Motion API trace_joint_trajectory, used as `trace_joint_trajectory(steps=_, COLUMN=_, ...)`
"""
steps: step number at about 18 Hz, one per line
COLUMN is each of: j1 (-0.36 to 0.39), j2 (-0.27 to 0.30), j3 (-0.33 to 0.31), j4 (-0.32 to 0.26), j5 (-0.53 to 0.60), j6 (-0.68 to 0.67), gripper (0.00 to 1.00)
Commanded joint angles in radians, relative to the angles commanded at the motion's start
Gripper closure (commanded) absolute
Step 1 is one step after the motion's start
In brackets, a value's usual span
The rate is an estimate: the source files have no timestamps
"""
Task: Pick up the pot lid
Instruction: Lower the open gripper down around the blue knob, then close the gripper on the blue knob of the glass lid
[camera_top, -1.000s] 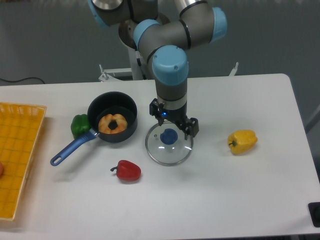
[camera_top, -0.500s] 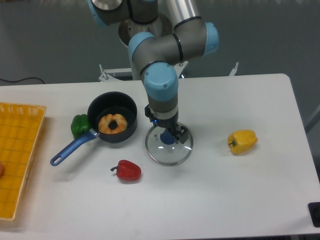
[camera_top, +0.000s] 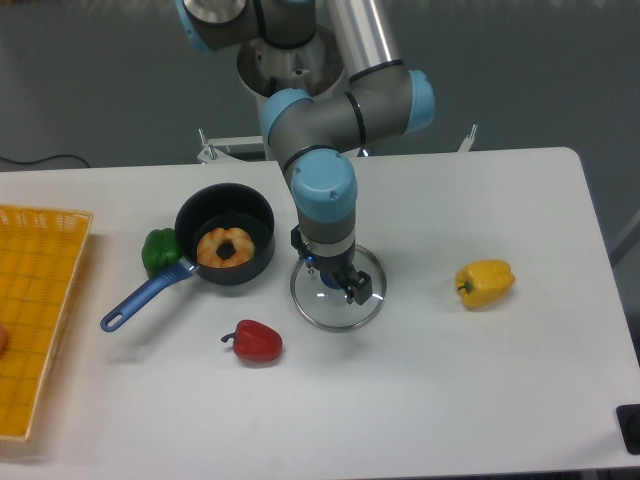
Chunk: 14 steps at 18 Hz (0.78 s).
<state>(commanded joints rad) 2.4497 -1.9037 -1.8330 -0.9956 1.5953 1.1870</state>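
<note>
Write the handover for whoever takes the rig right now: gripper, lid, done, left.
Gripper: open, fingers apart over the blue knob; contact can't be told from this view.
Lid: clear, lying on the table, knob up, to the right of the black pan in the picture.
Done: gripper brought to the knob.
Left: probably settle the fingers around the knob, close, check the grip, lift.
Nearby: red pepper in front and to the left of the lid in the picture.
</note>
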Motion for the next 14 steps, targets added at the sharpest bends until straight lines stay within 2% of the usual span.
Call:
trace_joint_trajectory(steps=6, j1=0.018, j2=0.008, j3=-0.041, j4=0.008, j5=-0.003, j6=0.019, gripper=0.00)
trace_joint_trajectory(steps=14, j1=0.037, j2=0.011, j3=-0.045, j4=0.009, j5=-0.006, j6=0.002, gripper=0.00)
